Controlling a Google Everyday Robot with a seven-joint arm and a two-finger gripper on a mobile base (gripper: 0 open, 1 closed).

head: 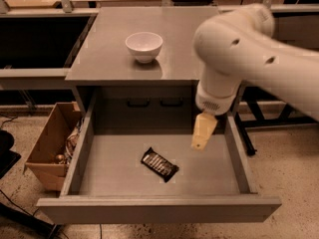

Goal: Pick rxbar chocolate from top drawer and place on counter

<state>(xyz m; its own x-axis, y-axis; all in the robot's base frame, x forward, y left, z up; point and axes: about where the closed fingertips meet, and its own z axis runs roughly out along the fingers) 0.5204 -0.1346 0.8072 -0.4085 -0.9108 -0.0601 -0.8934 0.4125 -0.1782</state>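
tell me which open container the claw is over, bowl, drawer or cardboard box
The top drawer: the claw hangs over its right side, near the rxbar chocolate. The white bowl sits on the counter, the cardboard box on the floor.

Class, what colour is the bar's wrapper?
Dark brown-black with pale lettering, in the camera view; the gripper hangs right of the bar.
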